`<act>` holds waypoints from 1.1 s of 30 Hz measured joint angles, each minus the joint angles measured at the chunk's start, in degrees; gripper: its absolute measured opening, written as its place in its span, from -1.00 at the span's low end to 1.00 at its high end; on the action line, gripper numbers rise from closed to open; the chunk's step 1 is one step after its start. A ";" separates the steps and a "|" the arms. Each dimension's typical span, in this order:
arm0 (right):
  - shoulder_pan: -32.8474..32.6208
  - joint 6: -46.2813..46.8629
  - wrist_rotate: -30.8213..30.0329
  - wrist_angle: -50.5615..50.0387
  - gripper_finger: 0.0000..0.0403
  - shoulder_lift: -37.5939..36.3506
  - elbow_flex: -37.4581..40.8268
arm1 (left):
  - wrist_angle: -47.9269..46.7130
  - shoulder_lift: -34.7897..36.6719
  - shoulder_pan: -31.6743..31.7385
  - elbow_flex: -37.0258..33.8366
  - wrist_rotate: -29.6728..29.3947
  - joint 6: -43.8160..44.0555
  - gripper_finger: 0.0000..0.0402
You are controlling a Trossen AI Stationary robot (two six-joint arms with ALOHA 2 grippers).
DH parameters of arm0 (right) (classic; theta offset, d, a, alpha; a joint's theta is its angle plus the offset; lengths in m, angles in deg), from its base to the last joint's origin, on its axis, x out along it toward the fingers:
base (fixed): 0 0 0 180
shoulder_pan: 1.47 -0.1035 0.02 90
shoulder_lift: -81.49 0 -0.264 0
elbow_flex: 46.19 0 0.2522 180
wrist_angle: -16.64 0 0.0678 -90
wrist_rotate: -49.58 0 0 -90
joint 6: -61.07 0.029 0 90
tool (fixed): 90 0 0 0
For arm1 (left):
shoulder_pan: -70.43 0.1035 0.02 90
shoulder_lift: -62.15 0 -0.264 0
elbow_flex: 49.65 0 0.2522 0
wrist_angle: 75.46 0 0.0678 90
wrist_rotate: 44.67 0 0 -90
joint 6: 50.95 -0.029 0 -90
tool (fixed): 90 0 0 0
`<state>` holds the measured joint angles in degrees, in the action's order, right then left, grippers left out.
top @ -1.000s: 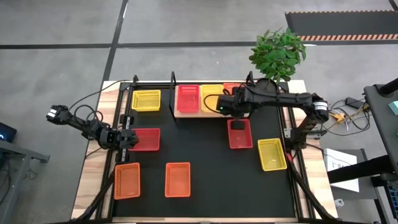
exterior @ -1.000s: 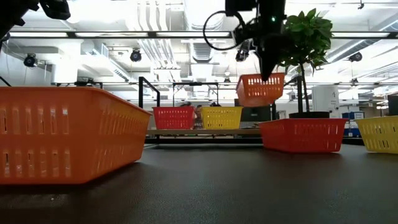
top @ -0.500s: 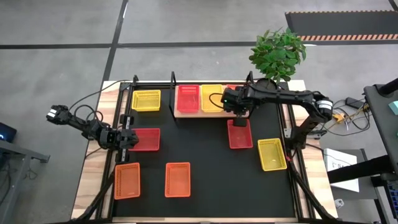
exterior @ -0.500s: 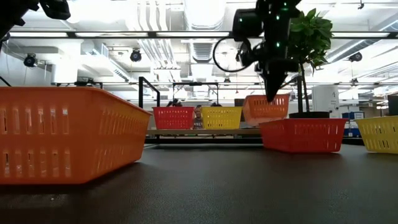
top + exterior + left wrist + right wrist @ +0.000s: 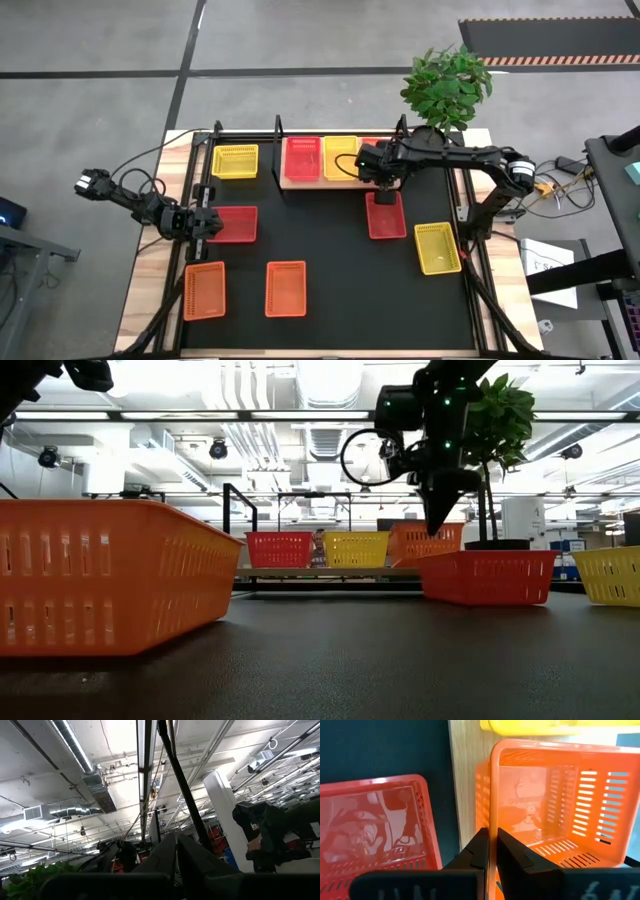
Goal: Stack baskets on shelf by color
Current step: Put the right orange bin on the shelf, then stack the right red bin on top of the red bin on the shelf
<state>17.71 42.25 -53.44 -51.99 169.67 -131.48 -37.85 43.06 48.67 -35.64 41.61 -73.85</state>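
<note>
Right claw (image 5: 437,526) pinches orange basket (image 5: 422,544) — on shelf (image 5: 330,572).

overhead downward, table-level, wrists perhaps close

The right arm reaches from the table's right edge across toward the far middle, its links stretched nearly level and the wrist bent so the right gripper (image 5: 385,180) points down; its two dark fingers (image 5: 481,851) stand almost together, pinched on the thin wall of an orange basket (image 5: 555,800). The left arm lies folded low along the table's left edge, elbow out beyond the table, with the left gripper (image 5: 213,224) tipped upward and its fingers (image 5: 167,851) pressed together on nothing
</note>
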 joint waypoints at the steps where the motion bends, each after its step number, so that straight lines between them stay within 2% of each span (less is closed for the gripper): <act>1: 0.00 0.06 0.00 0.36 -0.91 0.00 0.18 | 0.00 0.00 0.00 -0.02 0.00 0.00 -0.99; 7: 0.00 0.65 -0.02 0.38 -0.88 0.00 0.61 | 0.01 0.00 0.00 0.00 0.00 0.00 -0.99; 16: 0.00 0.86 -0.55 0.10 -0.62 0.02 0.61 | 0.07 0.00 0.00 0.00 0.00 0.01 -0.99; 23: -0.04 4.11 -0.65 -4.49 -0.49 -1.03 -1.39 | 0.07 0.00 0.00 -0.01 0.00 0.00 -0.99; 27: -1.26 7.90 -0.41 -9.44 -0.47 -1.09 -5.37 | 0.07 0.00 -0.02 0.00 0.00 0.01 -0.99; 33: -5.77 13.81 2.87 -9.34 -0.53 -1.57 -9.59 | 0.07 0.00 -0.02 -0.02 0.00 0.00 -0.99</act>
<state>11.93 56.06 -50.56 -61.33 168.09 -141.07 -37.78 43.06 48.65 -35.66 41.61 -73.85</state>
